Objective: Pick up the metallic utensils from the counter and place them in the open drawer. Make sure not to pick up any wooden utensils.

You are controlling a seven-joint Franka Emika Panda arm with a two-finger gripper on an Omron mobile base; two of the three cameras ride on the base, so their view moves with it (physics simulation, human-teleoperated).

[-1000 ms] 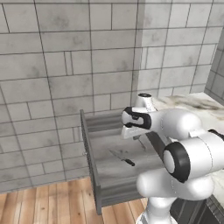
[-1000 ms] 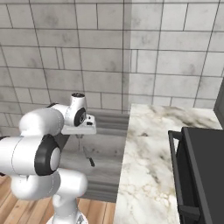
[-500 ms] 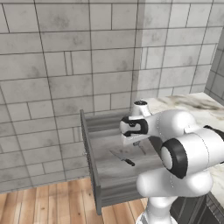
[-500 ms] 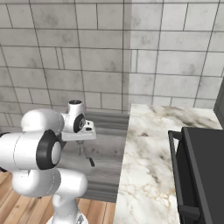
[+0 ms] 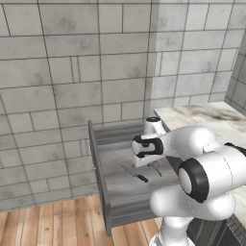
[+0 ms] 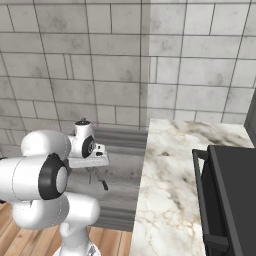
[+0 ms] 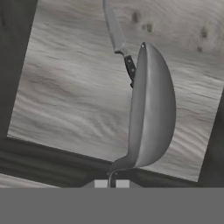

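My gripper [image 7: 112, 183] is shut on the thin handle of a grey metal spoon [image 7: 153, 109], one of the metallic utensils. The spoon's bowl hangs over the open drawer [image 7: 65, 87]. A thin-bladed knife [image 7: 116, 30] with a black handle lies on the drawer floor beyond the spoon. From the base views the gripper [image 5: 153, 162] [image 6: 91, 169] hovers over the middle of the drawer [image 5: 103, 192] [image 6: 125, 150], close above the knife [image 5: 134, 174] [image 6: 104, 185]. The white marble counter [image 6: 175, 175] [image 5: 216, 120] runs to the right of the drawer.
A black stove [image 6: 230, 190] sits at the counter's right end. The grey tiled wall [image 5: 72, 72] stands behind the drawer, and wooden floor [image 5: 48, 226] lies in front of it. My own arm covers the drawer's right part in the left base view.
The hand has come down a little toward the drawer floor with the spoon still in its grip. The knife has not moved.
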